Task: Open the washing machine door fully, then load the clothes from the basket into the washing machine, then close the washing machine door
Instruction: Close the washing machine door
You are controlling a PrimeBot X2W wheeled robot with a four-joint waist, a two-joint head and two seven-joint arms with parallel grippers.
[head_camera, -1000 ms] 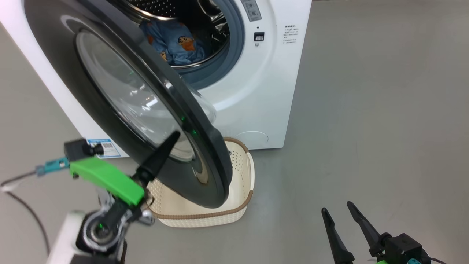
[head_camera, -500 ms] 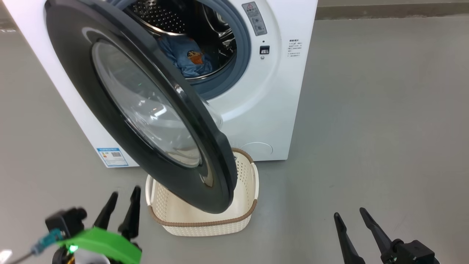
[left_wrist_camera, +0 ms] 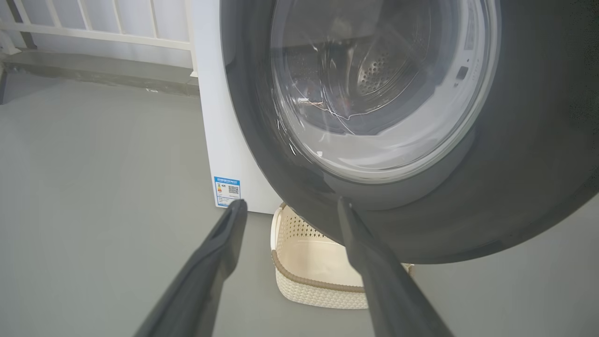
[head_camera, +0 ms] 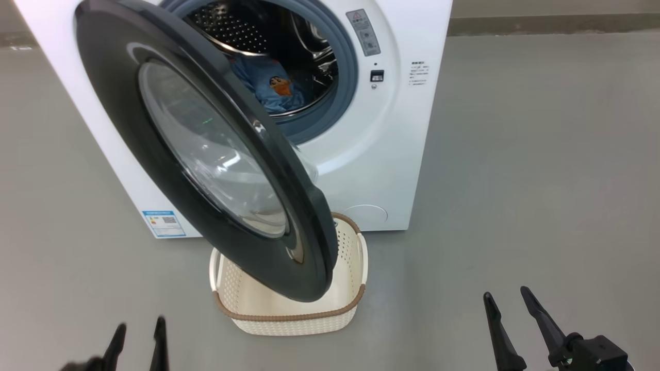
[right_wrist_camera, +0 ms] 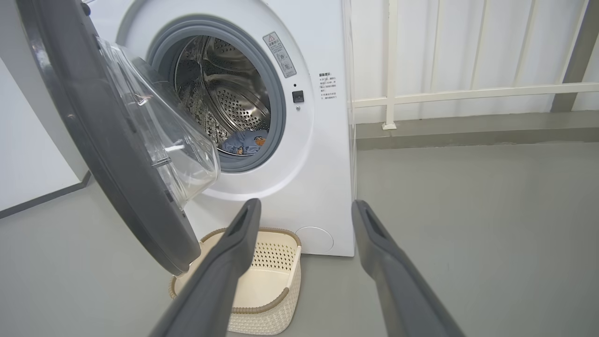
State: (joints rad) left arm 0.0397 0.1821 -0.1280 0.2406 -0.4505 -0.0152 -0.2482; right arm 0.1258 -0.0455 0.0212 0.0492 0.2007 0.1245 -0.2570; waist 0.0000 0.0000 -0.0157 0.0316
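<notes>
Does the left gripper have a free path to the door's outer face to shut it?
Probably yes: the left gripper is open and empty, and the washing machine door faces it straight ahead, nothing visibly between.

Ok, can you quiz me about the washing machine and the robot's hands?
1. True or false: the washing machine door is shut.
2. Fill in: the left hand and the right hand are both ____, holding nothing.
3. Where are the blue clothes? A: hanging on the door. B: in the drum. C: in the right hand.
Key: 1 false; 2 open; 3 B.
</notes>
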